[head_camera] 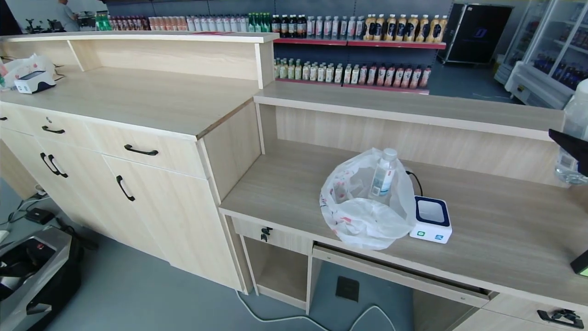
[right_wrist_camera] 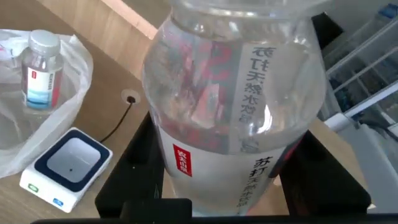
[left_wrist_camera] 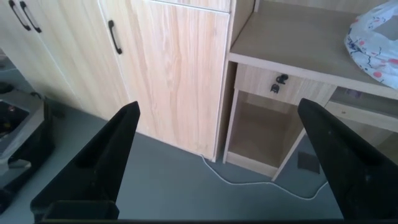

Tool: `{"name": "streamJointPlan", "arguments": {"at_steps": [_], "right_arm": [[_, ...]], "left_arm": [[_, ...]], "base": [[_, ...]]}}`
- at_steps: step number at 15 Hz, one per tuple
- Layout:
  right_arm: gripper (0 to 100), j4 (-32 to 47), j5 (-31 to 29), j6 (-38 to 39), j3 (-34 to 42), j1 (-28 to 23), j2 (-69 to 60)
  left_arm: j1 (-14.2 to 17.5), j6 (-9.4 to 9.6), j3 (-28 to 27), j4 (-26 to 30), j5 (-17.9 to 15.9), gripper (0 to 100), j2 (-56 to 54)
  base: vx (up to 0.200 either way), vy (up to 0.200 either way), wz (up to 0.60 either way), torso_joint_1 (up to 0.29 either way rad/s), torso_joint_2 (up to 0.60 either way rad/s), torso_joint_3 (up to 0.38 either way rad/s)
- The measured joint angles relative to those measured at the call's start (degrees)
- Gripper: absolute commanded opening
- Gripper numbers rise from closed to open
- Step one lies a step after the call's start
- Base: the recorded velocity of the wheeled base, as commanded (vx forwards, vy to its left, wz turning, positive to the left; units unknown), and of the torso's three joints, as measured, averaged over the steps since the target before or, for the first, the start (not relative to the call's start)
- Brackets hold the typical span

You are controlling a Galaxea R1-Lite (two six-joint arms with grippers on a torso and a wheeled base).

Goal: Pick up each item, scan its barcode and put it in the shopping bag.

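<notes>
A large clear water bottle (right_wrist_camera: 236, 106) was gripped between the black fingers of the right gripper (right_wrist_camera: 227, 186), which were closed on its lower body with the bottle upright. In the head view the held bottle (head_camera: 574, 133) and the right gripper (head_camera: 569, 147) were seen at the counter's right end, well apart from the shopping bag (head_camera: 363, 216). A red and white label with dark vertical print was seen on the held bottle; the print was not transcribed. The white plastic bag, printed with red marks, was open on the wooden counter (head_camera: 496, 230), and a small bottle (head_camera: 383, 177) with a white cap and a red, white and blue label stood upright inside it. A white and navy barcode scanner (head_camera: 432, 219) lay touching the bag's right side, with a green and a blue mark on its front edge. The left gripper (left_wrist_camera: 214, 180) was spread wide and empty, high over the grey floor (left_wrist_camera: 186, 180) before the cabinet doors (left_wrist_camera: 174, 68).
</notes>
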Motion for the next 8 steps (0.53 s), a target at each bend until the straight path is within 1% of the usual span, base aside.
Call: {"name": "streamJointPlan", "arguments": {"at_steps": [2,3,4,5,8], "right_arm": [[0,-2.8,4.9,-2.9,-1.2,1.0,2.8],[0,-4.6,9.2,-3.8,-1.4,1.5,4.4],[0,-5.8,12.3,-4.4,-1.6,2.0,6.6],[0,-6.3,13.8,-4.7,-1.8,2.7,8.5],[0,-8.3,15.6,-5.1,-3.7,4.7,13.8]], "left_arm": [[-0.1,0.0,0.0,0.0,0.0,100,0.0],[-0.1,0.02,0.0,0.0,0.0,100,0.0],[-0.1,0.0,0.0,0.0,0.0,100,0.0],[-0.1,0.02,0.0,0.0,0.0,100,0.0],[-0.1,0.0,0.0,0.0,0.0,100,0.0]], "base": [[0.0,0.0,0.0,0.0,0.0,0.0],[0.0,0.0,0.0,0.0,0.0,0.0],[0.0,0.0,0.0,0.0,0.0,0.0],[0.0,0.0,0.0,0.0,0.0,0.0],[0.0,0.0,0.0,0.0,0.0,0.0]]}}
